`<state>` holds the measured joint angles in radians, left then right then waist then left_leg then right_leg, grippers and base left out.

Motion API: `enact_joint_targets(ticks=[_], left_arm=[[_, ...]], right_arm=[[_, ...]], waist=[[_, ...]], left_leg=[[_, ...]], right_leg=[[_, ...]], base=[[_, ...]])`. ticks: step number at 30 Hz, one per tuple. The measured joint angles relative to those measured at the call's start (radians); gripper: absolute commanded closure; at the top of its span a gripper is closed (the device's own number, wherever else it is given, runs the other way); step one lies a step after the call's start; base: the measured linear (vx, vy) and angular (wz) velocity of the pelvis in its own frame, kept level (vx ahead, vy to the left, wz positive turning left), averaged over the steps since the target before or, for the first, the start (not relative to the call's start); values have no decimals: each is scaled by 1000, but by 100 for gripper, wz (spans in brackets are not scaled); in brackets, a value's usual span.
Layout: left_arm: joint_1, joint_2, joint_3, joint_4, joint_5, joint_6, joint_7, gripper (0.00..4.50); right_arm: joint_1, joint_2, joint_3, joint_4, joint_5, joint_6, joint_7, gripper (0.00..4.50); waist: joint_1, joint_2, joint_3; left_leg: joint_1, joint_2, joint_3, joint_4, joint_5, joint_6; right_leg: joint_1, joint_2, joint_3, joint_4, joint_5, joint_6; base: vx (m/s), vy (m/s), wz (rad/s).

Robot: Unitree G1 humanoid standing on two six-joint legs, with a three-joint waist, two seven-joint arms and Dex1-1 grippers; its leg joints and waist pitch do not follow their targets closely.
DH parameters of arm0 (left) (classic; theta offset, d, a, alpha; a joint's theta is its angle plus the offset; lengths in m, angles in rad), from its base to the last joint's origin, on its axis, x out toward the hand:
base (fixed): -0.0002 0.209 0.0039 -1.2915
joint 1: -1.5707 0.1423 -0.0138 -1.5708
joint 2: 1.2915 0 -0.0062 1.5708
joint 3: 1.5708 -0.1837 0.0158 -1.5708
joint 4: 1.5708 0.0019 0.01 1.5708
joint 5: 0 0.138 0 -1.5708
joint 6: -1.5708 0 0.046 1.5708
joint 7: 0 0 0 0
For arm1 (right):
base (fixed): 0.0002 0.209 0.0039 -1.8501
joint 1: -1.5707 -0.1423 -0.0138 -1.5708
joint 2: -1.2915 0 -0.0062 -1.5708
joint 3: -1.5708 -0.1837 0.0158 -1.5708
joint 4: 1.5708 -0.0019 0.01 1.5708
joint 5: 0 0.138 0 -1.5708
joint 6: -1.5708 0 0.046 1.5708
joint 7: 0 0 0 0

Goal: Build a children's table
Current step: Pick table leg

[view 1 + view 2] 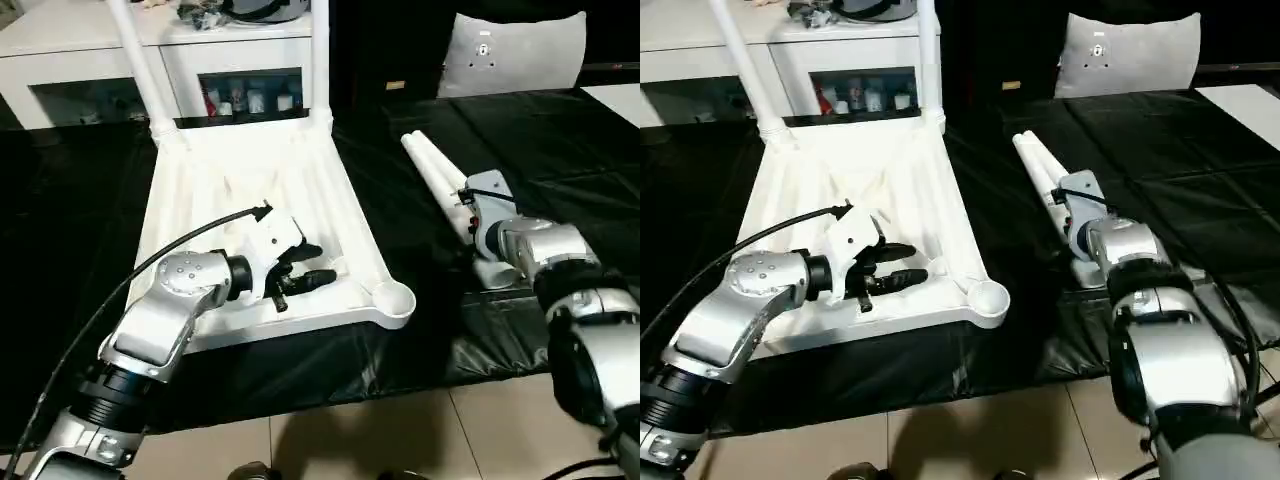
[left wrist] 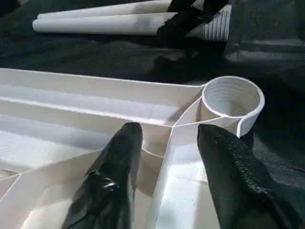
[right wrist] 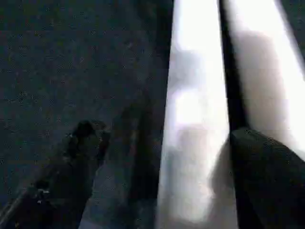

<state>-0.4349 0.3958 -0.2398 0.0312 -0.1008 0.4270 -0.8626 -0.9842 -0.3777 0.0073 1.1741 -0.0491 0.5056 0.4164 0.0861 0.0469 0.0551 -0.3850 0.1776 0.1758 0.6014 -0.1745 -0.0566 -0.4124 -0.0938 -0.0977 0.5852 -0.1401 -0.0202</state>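
Right gripper [image 3: 157, 176], jaws wide, straddles a loose leg [image 1: 440, 172] near work table's [image 1: 560, 150] front edge—centre before clamping; left gripper [image 2: 167, 157] parted, empty, over tabletop's [image 1: 200, 190] ribs.

White cabinet [image 1: 90, 50], grey cushion [image 1: 515, 50]

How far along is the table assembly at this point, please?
Two legs already stand in the far sockets of the upturned tabletop. The right hand, open, straddles one of the two loose legs on the black cover. The near socket is empty; both loose legs remain.
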Motion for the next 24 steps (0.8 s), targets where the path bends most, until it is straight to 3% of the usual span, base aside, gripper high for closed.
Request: enact_joint_targets(ticks=[4, 5, 9, 11, 13, 24], left_arm=[[0, 7, -5, -1, 9, 7, 0, 161], [0, 8, -5, -1, 9, 8, 1, 158], [0, 9, -6, -11, 9, 12, 1, 158], [0, 10, -7, -11, 9, 14, 1, 158], [1, 11, -13, -11, 9, 22, 1, 158], [10, 16, -33, -14, 9, 30, -2, 158]], right_arm=[[-15, 5, -2, 11, 16, 28, 68, 0], [-17, 7, -2, 11, 20, 35, 78, 30], [-28, 16, -2, 20, 22, 56, 101, 42], [-35, 19, -2, 30, 21, 63, 108, 81], [-41, 19, -2, 42, 19, 66, 113, 82], [-44, 25, -13, 46, 21, 74, 114, 182]], waist=[[0, 0, 0], [0, 0, 0], [1, 0, 0], [1, 0, 0], [1, 0, 0], [1, 0, 0]], left_leg=[[0, 0, 0, 0, 0, 0], [0, 0, 0, 1, 0, 0], [0, 0, 0, 2, 0, 0], [1, 0, 0, 2, 0, 0], [1, 0, 0, 2, 0, 0], [2, 1, -1, 4, 0, 0]], right_leg=[[0, 0, 0, 1, 0, 0], [0, 0, 0, 1, 0, 0], [0, 0, 0, 2, 0, 0], [0, 0, 0, 3, 0, 0], [0, 0, 0, 4, -1, 1], [0, 0, 0, 8, -2, 3]], base=[[0, 0, 0], [0, 0, 0], [0, 0, 0], [0, 0, 0], [0, 0, 0], [0, 0, 0]])
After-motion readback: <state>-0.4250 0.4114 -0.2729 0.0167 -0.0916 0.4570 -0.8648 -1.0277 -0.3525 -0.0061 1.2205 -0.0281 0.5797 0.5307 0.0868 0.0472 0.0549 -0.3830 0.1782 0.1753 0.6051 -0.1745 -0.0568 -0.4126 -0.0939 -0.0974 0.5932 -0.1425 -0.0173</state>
